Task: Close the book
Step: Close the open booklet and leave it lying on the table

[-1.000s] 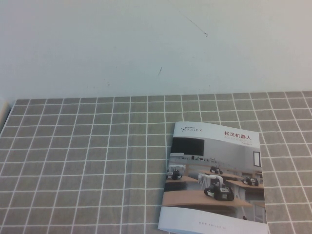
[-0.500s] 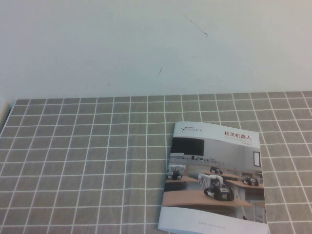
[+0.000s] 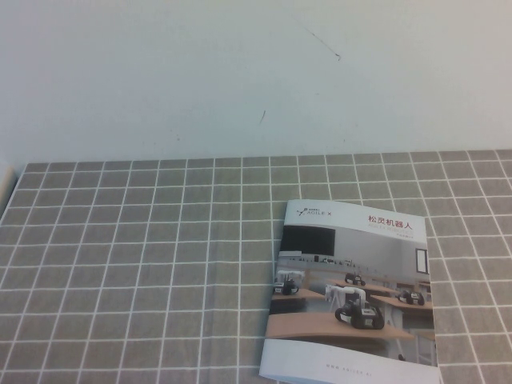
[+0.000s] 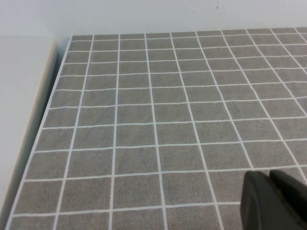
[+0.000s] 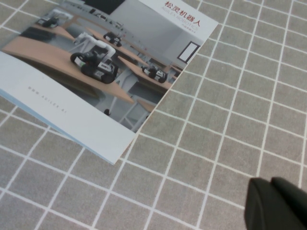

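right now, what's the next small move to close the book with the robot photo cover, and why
Probably just hold position: the thin book with a robot photo on its cover already lies shut, cover up, flat on the grey checked cloth. The left gripper hovers over bare cloth, the right gripper over cloth near the book's corner, neither touching it.

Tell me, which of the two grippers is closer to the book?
The right gripper: it hangs above the checked cloth just beside the closed book. The left gripper hangs over cloth with no book in its view.
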{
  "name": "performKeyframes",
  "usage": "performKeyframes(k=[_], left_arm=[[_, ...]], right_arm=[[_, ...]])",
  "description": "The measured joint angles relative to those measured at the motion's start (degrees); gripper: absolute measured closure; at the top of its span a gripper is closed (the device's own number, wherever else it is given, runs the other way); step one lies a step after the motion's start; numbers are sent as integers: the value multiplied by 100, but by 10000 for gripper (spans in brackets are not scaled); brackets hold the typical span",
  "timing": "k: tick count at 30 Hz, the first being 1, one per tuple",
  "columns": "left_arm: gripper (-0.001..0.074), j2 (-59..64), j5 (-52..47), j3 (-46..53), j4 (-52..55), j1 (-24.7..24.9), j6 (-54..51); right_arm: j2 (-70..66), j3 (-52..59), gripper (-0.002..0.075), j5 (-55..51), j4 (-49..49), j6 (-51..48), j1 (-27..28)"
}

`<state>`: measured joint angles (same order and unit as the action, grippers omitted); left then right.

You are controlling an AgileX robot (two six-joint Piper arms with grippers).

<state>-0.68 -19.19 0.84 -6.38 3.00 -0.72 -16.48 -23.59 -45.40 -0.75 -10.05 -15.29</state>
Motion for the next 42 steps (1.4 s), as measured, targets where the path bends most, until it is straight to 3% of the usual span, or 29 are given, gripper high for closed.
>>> performKeyframes(k=[26, 34, 42], left_arm=[[739, 0, 0, 0, 0, 0, 13], [739, 0, 0, 0, 0, 0, 13], [739, 0, 0, 0, 0, 0, 13]], right_arm=[[52, 77, 729, 168, 13, -52, 30], [861, 1078, 729, 1666, 117, -273, 1054], [1699, 2450, 729, 2480, 140, -286, 1377]])
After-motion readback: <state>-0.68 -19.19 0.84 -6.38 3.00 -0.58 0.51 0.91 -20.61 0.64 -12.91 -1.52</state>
